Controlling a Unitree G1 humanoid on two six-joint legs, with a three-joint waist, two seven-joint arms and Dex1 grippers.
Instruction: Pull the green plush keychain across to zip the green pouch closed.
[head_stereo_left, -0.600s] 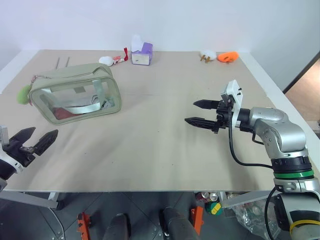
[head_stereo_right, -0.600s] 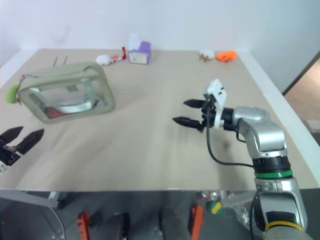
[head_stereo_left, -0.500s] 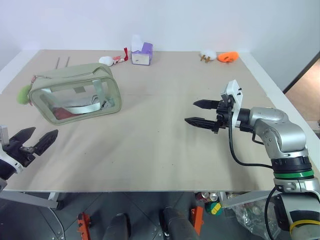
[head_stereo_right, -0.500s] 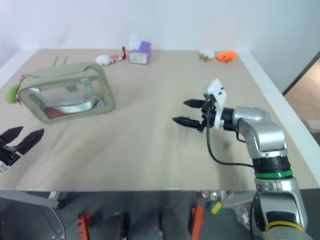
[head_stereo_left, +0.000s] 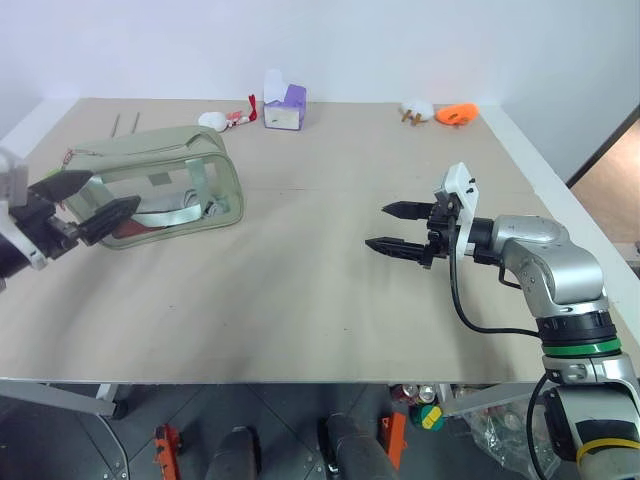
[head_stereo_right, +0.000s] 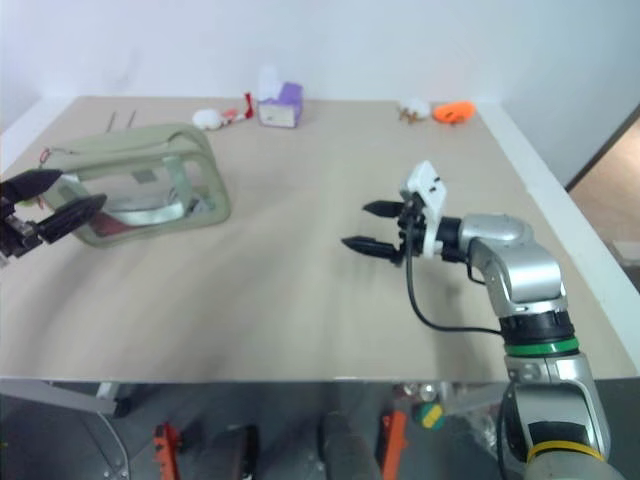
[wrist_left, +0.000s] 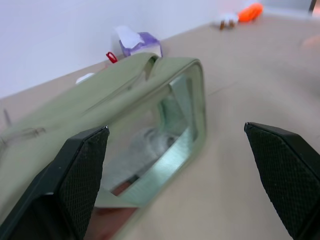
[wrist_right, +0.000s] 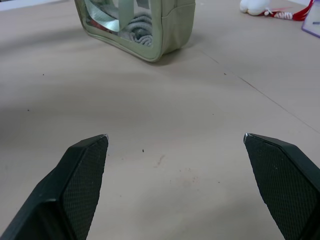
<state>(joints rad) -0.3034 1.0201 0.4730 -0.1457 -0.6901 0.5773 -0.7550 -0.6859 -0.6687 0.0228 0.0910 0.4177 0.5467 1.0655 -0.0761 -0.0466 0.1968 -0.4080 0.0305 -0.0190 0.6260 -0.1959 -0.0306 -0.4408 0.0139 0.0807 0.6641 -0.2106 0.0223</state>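
One pouch (head_stereo_left: 160, 185) at table's 10 o'clock; its keychain at the left end is now hidden behind the left gripper (head_stereo_left: 98, 202), which has swung up from the near-left edge to hover before that end, jaws wide, empty. Reach underway, zip not started. Right gripper (head_stereo_left: 398, 228) mid-table at 3 o'clock, wide open, empty. Far edge: one purple box (head_stereo_left: 283, 107), one white-red toy (head_stereo_left: 224, 120), one orange toy (head_stereo_left: 455, 114).

left gripper (head_stereo_left: 97, 202) sits in front of the green pouch (head_stereo_left: 190, 165), covering its left end. green plush keychain is hidden behind it. left arm is cut off by the frame edge. pouch contents show through the clear window (wrist_left: 150, 145) as blurred grey and red shapes, can't identify them. pouch's far end is cropped in the right wrist view.
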